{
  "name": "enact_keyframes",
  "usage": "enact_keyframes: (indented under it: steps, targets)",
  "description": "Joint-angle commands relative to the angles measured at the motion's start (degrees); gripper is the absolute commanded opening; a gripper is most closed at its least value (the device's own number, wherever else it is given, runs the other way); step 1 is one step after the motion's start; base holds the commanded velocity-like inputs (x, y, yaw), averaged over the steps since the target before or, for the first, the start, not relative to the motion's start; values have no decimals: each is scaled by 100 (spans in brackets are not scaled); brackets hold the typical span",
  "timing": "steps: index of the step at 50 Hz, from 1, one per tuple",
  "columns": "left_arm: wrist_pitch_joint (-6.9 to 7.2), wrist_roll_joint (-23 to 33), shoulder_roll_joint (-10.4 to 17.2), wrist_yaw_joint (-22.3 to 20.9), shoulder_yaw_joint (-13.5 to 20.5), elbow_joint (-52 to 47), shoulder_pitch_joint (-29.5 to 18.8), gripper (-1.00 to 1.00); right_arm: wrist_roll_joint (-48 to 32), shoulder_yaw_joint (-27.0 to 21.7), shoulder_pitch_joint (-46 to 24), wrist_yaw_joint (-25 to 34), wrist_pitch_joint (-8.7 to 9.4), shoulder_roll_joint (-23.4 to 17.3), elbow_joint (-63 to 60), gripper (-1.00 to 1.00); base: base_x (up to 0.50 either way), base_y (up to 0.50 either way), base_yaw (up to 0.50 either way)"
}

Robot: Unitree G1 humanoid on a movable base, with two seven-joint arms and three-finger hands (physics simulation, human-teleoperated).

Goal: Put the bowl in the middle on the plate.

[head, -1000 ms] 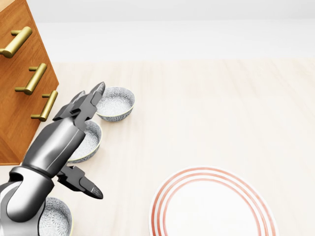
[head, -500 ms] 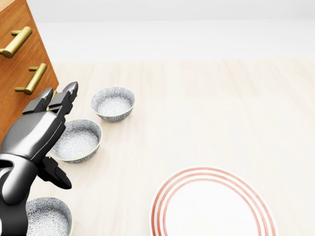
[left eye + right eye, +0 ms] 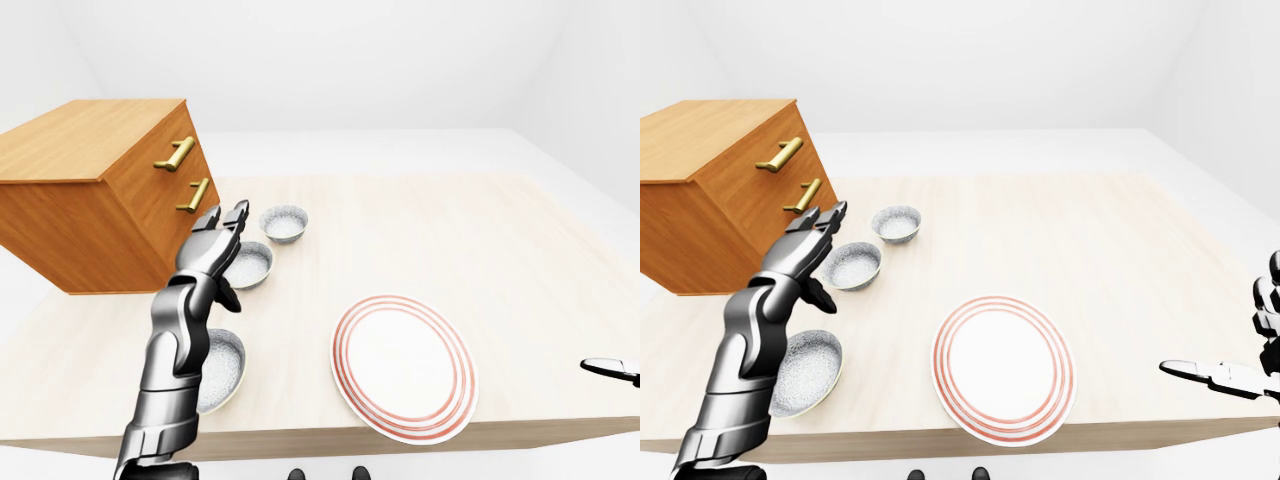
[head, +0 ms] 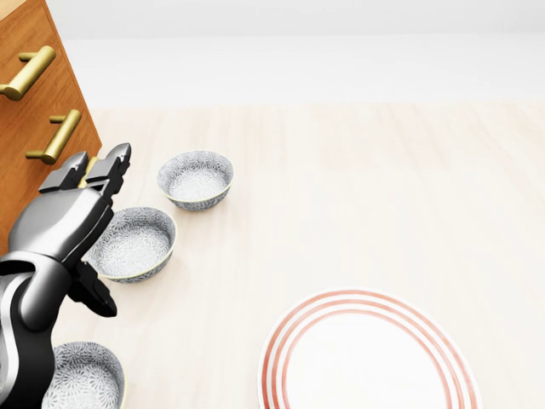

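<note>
Just right of open left hand (image 4: 72, 217): middle bowl (image 4: 134, 244).

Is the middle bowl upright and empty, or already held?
Upright and empty: the middle bowl sits rim-up on the table, its patterned inside bare. The left robot hand hovers open beside it, not gripping.

Three patterned bowls are counted on the desk (image 3: 1120, 240): a far bowl (image 4: 196, 179), a middle bowl (image 4: 133, 243) and a near bowl (image 4: 85, 377). One red-ringed plate (image 4: 368, 358) is seen. One wooden drawer cabinet (image 3: 95, 190) is present, on which two brass handles (image 3: 175, 154) are seen in the eye views. Two robot hands are shown, the left hand (image 4: 75, 213) and the right hand (image 3: 1220, 375).
</note>
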Motion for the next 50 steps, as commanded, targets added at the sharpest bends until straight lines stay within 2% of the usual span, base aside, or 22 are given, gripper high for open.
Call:
enact_keyframes:
  steps: [1,13,22,25,32,40,47,50]
  targets:
    - [-56,111,50,106,-38,316,-142,100,-10,-3,4,-3,0,7,-1,100,0,0,0]
    - [-39,136,45,153,-74,559,-313,100,-36,7,-15,-25,0,-8,43,100,0,0,0]
    - [-129,169,34,315,-143,827,-394,100,-36,-17,5,-8,0,-5,-53,100,0,0,0]
    - [-99,213,-4,268,-180,785,-395,100,-44,-31,4,2,0,-2,-56,100,0,0,0]
    - [-136,308,-19,298,-241,939,-491,100,-58,11,-20,-40,0,-12,67,100,0,0,0]
    - [-215,375,-2,433,-282,1335,-717,100,-52,33,-17,-68,0,-18,138,100,0,0,0]
    - [-378,527,75,446,-320,1592,-790,100,-84,44,-10,-53,0,-22,49,100,0,0,0]
    - [-370,547,81,459,-307,1751,-947,100,-79,45,-17,-52,0,-31,64,100,0,0,0]
